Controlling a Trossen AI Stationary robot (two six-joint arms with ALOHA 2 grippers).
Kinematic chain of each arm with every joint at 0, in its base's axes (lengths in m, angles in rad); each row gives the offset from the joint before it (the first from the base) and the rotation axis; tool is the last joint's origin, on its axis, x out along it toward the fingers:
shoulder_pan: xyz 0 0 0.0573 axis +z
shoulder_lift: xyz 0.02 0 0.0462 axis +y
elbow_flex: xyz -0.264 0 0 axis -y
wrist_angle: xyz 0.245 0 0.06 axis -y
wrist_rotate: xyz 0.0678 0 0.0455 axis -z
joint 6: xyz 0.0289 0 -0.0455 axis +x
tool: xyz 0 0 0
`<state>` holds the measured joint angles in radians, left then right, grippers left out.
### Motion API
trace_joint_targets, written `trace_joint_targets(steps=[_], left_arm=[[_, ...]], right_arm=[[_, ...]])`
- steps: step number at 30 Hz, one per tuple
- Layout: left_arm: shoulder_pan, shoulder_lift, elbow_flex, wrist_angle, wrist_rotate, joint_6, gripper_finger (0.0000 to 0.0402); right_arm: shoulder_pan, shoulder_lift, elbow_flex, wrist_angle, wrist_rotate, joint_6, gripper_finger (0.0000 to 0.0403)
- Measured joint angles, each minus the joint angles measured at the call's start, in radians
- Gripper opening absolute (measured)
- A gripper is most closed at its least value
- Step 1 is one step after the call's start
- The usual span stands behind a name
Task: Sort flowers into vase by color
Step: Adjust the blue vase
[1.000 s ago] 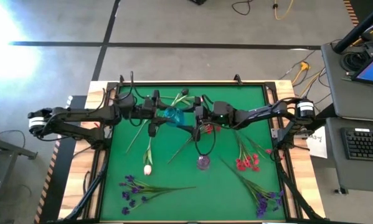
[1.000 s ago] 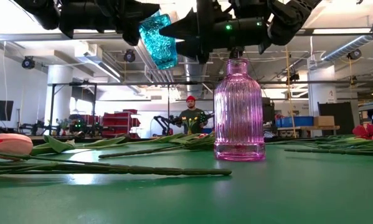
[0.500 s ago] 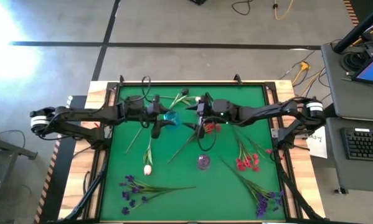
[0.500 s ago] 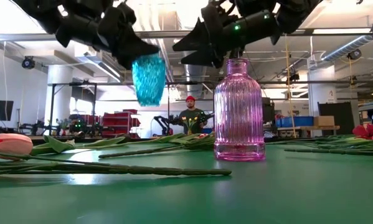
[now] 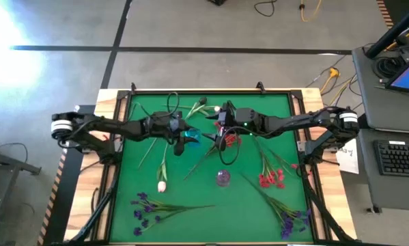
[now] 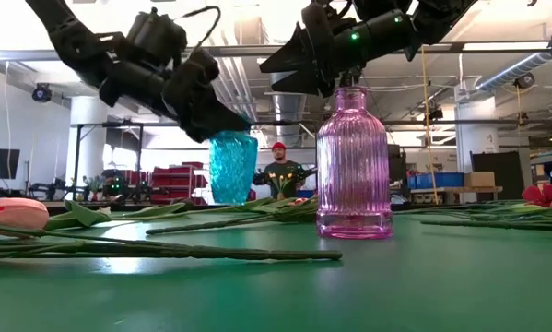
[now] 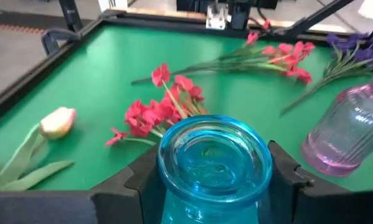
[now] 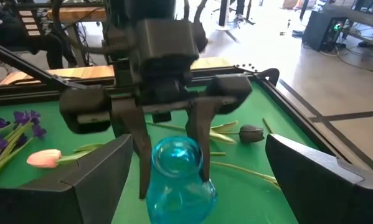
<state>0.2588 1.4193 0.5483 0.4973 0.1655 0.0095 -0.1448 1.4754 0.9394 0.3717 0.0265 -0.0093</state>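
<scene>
- Left gripper [image 7: 214, 186] clamped on blue vase [image 5: 192, 137], upright near table's [image 5: 272, 205] middle (likely being stood to take flowers).
- Right gripper [image 5: 221, 130] jaws apart, empty, just beside it.

Four camera views. One hangs overhead, looking straight down on the whole green table [image 5: 259, 205] and both arms. One sits at tabletop level, close to the mat, looking level across it into the room behind. One rides on each wrist, looking forward past its own fingers, very near a blue vase [image 7: 214, 165]. That vase appears in all four views; a pink vase [image 6: 354, 166] appears overhead, low and left wrist.
</scene>
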Motion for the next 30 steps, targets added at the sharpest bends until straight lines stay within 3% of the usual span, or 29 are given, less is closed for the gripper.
trace_joint_targets(steps=[10,20,30], left_arm=[[0.008,0.116,0.05,0.017,-0.002,0.033,0.0171],[0.008,0.128,0.047,0.044,-0.002,0.034,0.0173],[0.008,0.127,0.045,0.041,-0.051,0.015,0.0238]], right_arm=[[0.0,0.0,0.0,-0.003,0.0,0.002,0.0359],[0.0,0.0,0.0,-0.003,0.0,0.002,0.0359],[0.0,0.0,0.0,-0.01,0.0,0.002,0.0359]])
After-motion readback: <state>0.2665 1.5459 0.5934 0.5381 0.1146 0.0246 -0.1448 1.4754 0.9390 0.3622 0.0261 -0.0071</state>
